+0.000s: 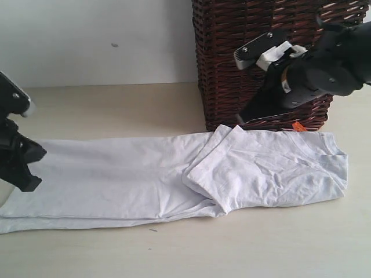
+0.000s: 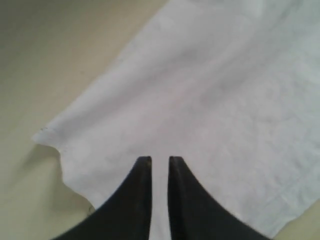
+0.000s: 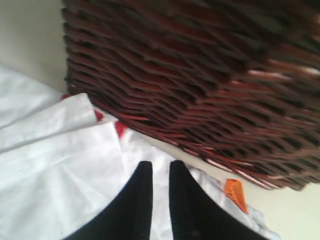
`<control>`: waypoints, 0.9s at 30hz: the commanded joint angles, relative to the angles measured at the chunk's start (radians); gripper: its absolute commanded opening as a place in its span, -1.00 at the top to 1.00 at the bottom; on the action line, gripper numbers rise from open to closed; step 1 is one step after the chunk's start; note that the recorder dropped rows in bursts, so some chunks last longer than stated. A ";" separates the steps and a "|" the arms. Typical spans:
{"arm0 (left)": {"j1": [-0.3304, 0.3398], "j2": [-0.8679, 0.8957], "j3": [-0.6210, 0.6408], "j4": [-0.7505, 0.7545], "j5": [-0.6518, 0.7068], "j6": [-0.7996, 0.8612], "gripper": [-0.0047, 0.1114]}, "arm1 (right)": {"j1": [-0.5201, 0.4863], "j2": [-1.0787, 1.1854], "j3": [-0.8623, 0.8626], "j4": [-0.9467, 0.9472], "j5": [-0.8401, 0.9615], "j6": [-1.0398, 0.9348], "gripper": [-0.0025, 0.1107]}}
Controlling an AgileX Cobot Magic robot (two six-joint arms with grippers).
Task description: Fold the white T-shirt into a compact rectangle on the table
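Observation:
The white T-shirt (image 1: 116, 174) lies on the table (image 1: 116, 110) as a long strip running left to right, with a sleeve folded over its middle and the collar at the right end. My left gripper (image 1: 26, 176) hangs over the shirt's left end. In the left wrist view the shirt (image 2: 210, 90) spreads under this gripper (image 2: 160, 160), whose jaws stand narrowly parted with nothing between them. My right gripper (image 1: 243, 117) is raised by the shirt's far edge, in front of the basket. In the right wrist view it (image 3: 160, 167) is also slightly parted and empty above the shirt (image 3: 50, 165). Bits of red lettering (image 3: 120, 129) show at a fold.
A dark brown wicker basket (image 1: 232, 58) stands at the back right, right behind the shirt's far edge, and fills much of the right wrist view (image 3: 200, 75). An orange tag (image 1: 298, 126) pokes out at its base. A white wall (image 1: 87, 35) closes the back.

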 commanded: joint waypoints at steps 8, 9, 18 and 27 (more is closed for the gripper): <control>-0.001 -0.419 -0.005 -0.061 -0.035 -0.296 0.92 | -0.089 -0.122 0.049 0.060 -0.015 0.070 0.77; -0.001 -0.459 -0.005 -0.101 -0.035 -0.297 0.92 | -0.089 -0.129 0.049 0.060 -0.015 0.093 0.77; -0.001 -0.760 0.020 -0.283 0.017 -0.297 0.92 | -0.087 -0.153 0.047 0.063 -0.015 0.155 0.77; -0.001 -0.893 0.020 -0.283 0.021 -0.294 0.92 | -0.087 -0.153 0.047 0.063 -0.015 0.155 0.77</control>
